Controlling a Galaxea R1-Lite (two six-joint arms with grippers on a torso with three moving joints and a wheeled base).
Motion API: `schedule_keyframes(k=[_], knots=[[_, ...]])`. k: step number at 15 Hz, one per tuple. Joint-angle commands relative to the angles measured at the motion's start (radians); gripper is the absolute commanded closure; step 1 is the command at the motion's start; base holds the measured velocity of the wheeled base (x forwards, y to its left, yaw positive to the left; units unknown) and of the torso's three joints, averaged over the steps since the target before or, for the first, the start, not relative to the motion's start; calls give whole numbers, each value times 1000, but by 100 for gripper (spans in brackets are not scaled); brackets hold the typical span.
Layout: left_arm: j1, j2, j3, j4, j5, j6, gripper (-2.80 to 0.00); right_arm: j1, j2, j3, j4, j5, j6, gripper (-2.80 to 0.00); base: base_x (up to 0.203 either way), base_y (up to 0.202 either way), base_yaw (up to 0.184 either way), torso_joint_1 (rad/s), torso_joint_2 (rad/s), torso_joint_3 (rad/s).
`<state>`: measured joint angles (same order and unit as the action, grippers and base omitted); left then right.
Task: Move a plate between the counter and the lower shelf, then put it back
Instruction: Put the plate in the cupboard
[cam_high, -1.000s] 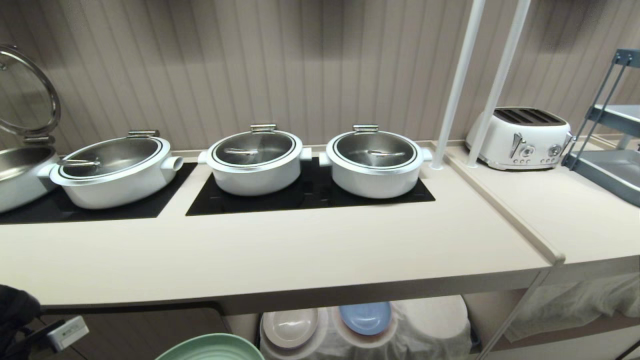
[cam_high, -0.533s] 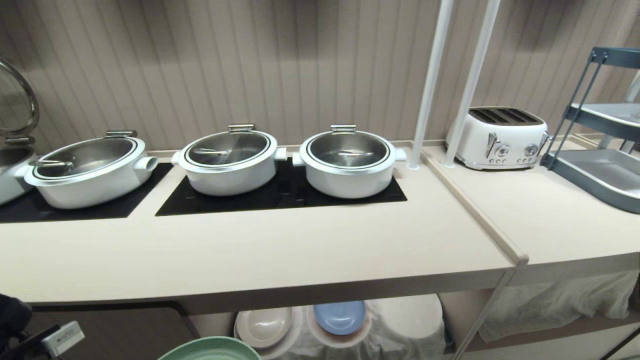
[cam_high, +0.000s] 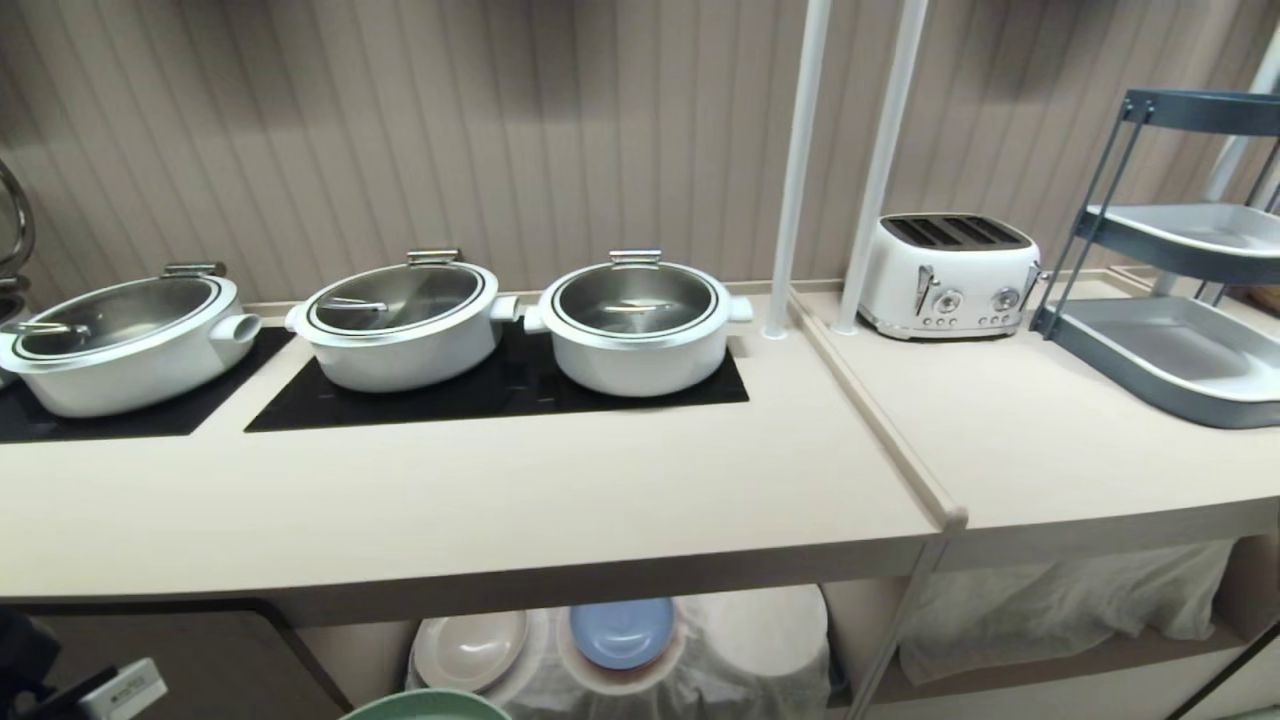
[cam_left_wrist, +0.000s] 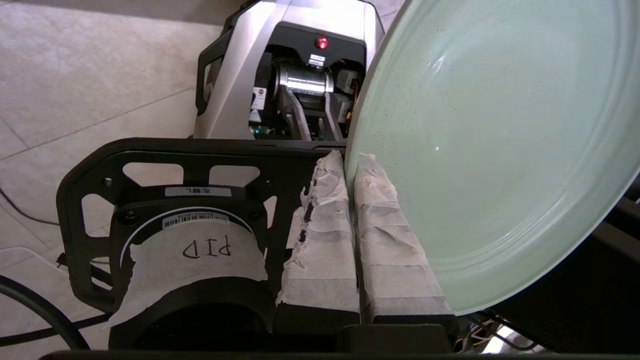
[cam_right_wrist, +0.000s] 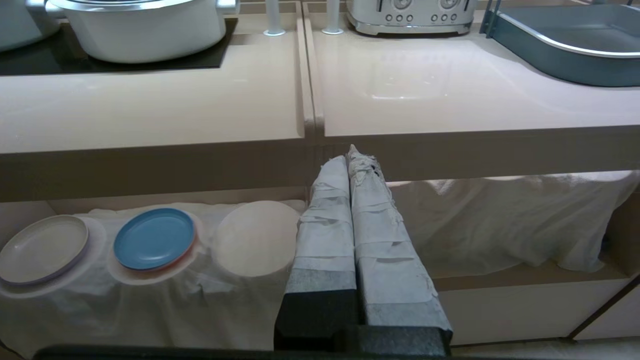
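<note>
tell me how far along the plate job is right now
Done: the plate is off both surfaces, pinched at its rim by the shut left gripper. In hand: it rides low in front of the counter. Left: setting it down on the counter or on the lower shelf. The right gripper is shut and holds nothing.

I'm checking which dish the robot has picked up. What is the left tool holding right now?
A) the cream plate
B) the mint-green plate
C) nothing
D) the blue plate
B: in the left wrist view the left tool is shut on the rim of the mint-green plate, while the blue plate and the cream plate lie on the cloth on the lower shelf.
</note>
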<state>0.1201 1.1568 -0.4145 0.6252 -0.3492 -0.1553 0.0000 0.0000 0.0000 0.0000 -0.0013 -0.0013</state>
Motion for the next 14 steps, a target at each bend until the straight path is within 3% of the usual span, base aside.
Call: schedule_keyframes(k=[1,14], knots=[[-5,0,0,2,-3,-1,0,0,0,0,0,0,0,0,0,-193,0,2,2,2],[-8,12,-3,2,-16,-3,0,0,0,0,0,0,0,0,0,-195,1,3,2,2]])
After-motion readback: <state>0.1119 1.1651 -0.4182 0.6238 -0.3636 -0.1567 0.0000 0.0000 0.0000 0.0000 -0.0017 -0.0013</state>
